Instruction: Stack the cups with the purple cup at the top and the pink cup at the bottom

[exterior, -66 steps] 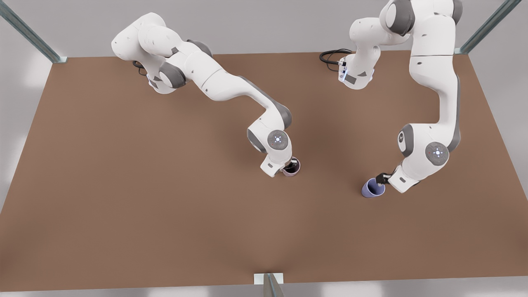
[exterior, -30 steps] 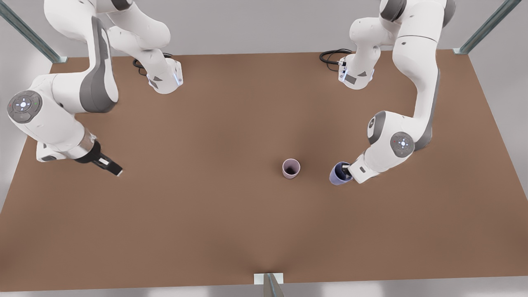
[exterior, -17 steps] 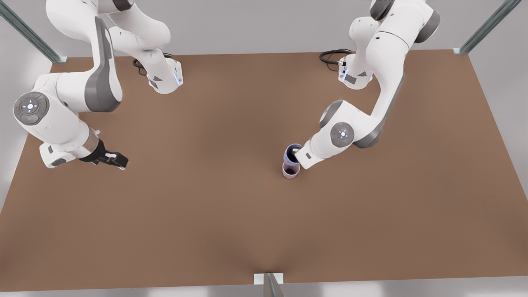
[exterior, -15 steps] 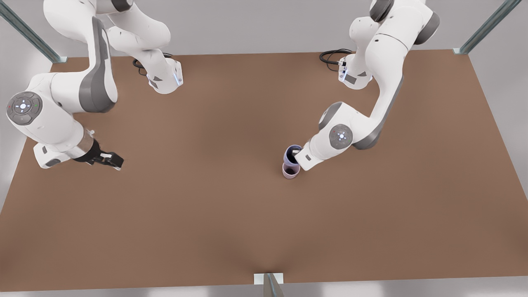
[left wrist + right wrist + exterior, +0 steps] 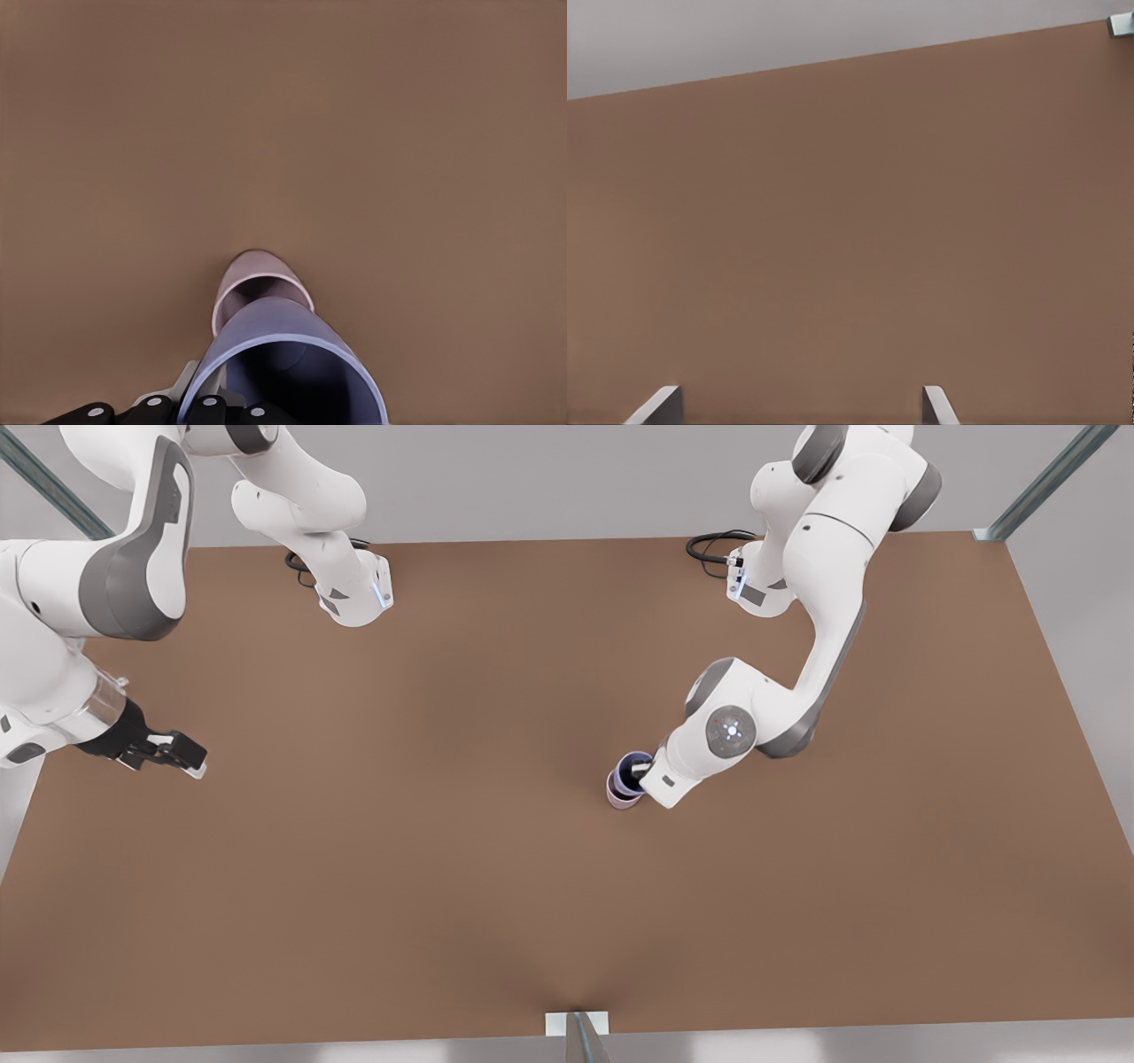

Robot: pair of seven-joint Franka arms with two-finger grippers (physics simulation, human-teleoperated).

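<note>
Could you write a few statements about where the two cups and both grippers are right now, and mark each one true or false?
1. The left gripper is shut on the purple cup. True.
2. The purple cup lies on its side on the table, far from the pink cup. False: it is upright, held directly over the pink cup, with its base at or in that cup's mouth.
3. The right gripper holds the pink cup. False: it is open and holds nothing, waiting near the table edge at the front view's left.
4. The pink cup stands upright on the table. True.
5. The left wrist view shows the pink cup's rim beyond the purple cup. True.
</note>
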